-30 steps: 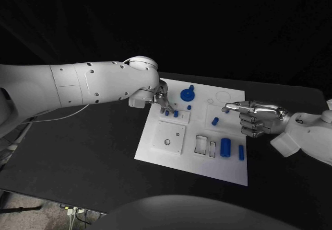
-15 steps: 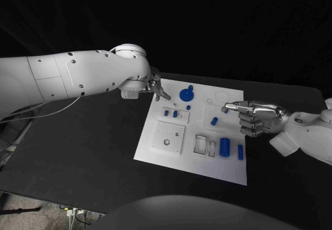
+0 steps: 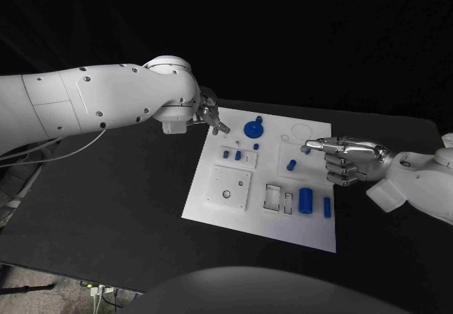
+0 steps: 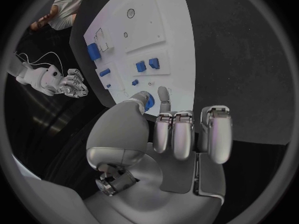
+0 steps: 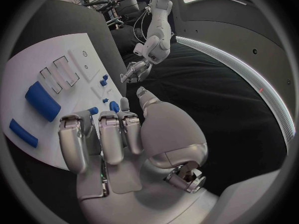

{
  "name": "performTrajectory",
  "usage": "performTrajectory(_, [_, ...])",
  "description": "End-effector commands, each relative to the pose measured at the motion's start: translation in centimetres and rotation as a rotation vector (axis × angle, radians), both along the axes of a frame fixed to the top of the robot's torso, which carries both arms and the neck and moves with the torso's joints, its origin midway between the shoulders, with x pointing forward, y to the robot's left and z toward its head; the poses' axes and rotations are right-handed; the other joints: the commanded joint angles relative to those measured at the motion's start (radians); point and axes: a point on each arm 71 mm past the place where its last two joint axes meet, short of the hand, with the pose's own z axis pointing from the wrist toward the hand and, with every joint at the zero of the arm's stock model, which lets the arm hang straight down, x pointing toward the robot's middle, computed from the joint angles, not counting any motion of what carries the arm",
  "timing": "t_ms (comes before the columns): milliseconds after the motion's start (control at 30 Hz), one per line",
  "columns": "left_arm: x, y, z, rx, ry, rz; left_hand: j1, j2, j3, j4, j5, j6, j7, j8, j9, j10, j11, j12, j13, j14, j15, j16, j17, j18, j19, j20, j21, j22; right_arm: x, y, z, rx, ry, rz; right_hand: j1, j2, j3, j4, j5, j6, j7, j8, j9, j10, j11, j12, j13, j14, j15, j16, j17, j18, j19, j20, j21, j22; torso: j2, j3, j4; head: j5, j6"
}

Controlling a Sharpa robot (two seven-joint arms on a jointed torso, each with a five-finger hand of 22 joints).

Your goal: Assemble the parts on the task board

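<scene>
Black cloth covers the table (image 3: 113,216) and the backdrop, and against it the left hand (image 3: 209,118) is seen raised just off the far left corner of the task board (image 3: 217,212), its fingers curled inward with nothing evidently between them. The right hand (image 3: 347,159) is held over the board's right side, fingers folded in a loose fist with thumb and forefinger pointed toward a small blue peg (image 3: 292,165); whether anything is pinched cannot be told. Should either hand be lowered with fingers bunched, a neighbouring part could be knocked aside, since the two small blue blocks (image 3: 232,155) and the peg lie close together and look light and smooth. The blue round knob (image 3: 254,128) stands on the board's far end; a larger blue cylinder (image 3: 306,200) and a slim blue bar (image 3: 327,207) lie beside rectangular cut-outs (image 3: 279,198). The board appears to be matt, rigid white plastic, the hands polished metal.
</scene>
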Motion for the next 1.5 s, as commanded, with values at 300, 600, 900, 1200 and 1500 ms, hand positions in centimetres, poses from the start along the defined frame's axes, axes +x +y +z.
performTrajectory(300, [-1.3,-0.9,-0.8,0.022,0.023,-0.059,0.002,0.000,-0.012,0.001,0.063,-0.010,0.012,-0.051,-0.048,0.106,0.002,0.003,0.263,0.107,0.001,0.002,0.263,0.001,0.088,-0.002,-0.013,0.252,-0.1,0.1,-0.1,0.004,0.006,0.017,0.010,0.000,-0.001,-0.007,0.003,0.005,-0.002,-0.001,-0.002,0.104,-0.004,0.003,0.260,0.104,-0.006,0.003,0.263,-0.006,0.106,-0.008,0.004,0.263,0.001,-0.0010,-0.0007,0.001,0.000])
performTrajectory(600, [-1.8,-1.0,-1.6,0.047,-0.020,-0.065,0.002,0.007,-0.011,0.001,0.062,-0.022,0.023,-0.091,-0.090,0.106,0.011,0.003,0.263,0.107,0.008,0.002,0.263,0.003,0.084,0.004,-0.021,0.250,-0.1,0.1,-0.1,0.004,0.007,0.016,0.010,0.000,-0.002,-0.007,0.003,0.005,-0.002,-0.001,-0.002,0.104,-0.004,0.003,0.260,0.104,-0.006,0.003,0.263,-0.006,0.106,-0.008,0.004,0.263,0.001,0.0000,0.0005,0.001,0.000])
performTrajectory(900, [-2.0,-1.1,-2.3,0.054,-0.018,-0.074,-0.003,0.010,-0.012,0.002,0.051,-0.020,0.026,-0.099,-0.103,0.106,0.014,0.003,0.263,0.107,0.010,0.002,0.263,0.006,0.078,0.006,-0.034,0.245,-0.1,0.1,-0.1,0.004,0.007,0.016,0.010,0.000,-0.002,-0.007,0.003,0.005,-0.002,-0.001,-0.002,0.104,-0.004,0.003,0.260,0.104,-0.006,0.003,0.263,-0.006,0.106,-0.008,0.004,0.263,0.000,0.0003,-0.0006,0.005,0.000])
performTrajectory(1200, [-2.2,-1.5,-3.0,0.054,-0.002,-0.088,-0.010,0.016,-0.014,0.002,0.031,-0.016,0.028,-0.106,-0.115,0.106,0.016,0.003,0.263,0.107,0.013,0.002,0.263,0.008,0.074,0.009,-0.043,0.243,-0.1,0.1,-0.1,0.006,0.007,0.018,0.010,0.000,-0.002,-0.007,0.003,0.005,-0.002,-0.001,-0.002,0.104,-0.004,0.003,0.260,0.104,-0.006,0.003,0.263,-0.006,0.106,-0.008,0.004,0.263,0.000,0.0005,-0.0013,0.005,0.000])
performTrajectory(1500, [-2.3,-1.8,-3.6,0.040,0.015,-0.097,-0.012,0.019,-0.014,0.002,0.026,-0.015,0.028,-0.107,-0.118,0.106,0.017,0.003,0.263,0.107,0.014,0.002,0.263,0.011,0.068,0.010,-0.054,0.239,-0.2,0.1,-0.1,0.007,0.007,0.019,0.008,0.000,-0.003,-0.006,0.004,0.005,-0.002,-0.001,-0.003,0.104,-0.004,0.003,0.260,0.104,-0.006,0.003,0.263,-0.006,0.106,-0.008,0.004,0.263,0.000,0.0006,-0.0010,0.005,0.000])
